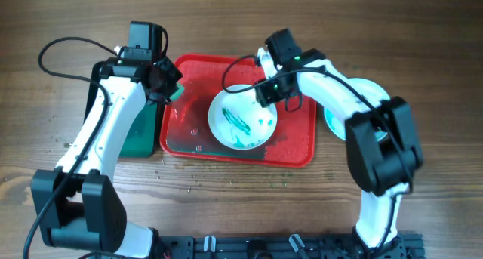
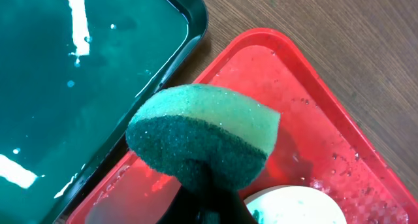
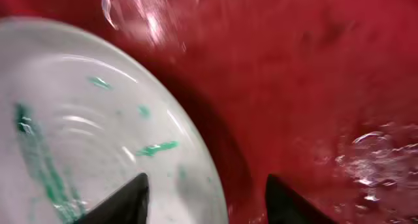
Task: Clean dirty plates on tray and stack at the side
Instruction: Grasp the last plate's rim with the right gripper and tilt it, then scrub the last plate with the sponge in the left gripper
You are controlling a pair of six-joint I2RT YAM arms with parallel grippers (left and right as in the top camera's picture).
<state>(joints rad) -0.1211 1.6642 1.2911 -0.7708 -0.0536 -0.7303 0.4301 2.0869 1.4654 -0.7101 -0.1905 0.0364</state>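
Note:
A white plate (image 1: 241,119) with teal smears lies on the wet red tray (image 1: 298,149). My right gripper (image 1: 273,93) is open at the plate's far right edge. In the right wrist view the plate's rim (image 3: 196,139) lies between the two fingers of the right gripper (image 3: 209,201), over the tray (image 3: 294,67). My left gripper (image 1: 170,85) is shut on a green sponge (image 2: 202,132) above the tray's left corner (image 2: 313,119), left of the plate (image 2: 294,208). A teal-tinted white plate (image 1: 370,93) lies on the table right of the tray, partly hidden by my right arm.
A dark green tray (image 1: 139,134) holding water lies against the red tray's left side, and it also shows in the left wrist view (image 2: 65,87). Water drops lie on the wood in front of the trays.

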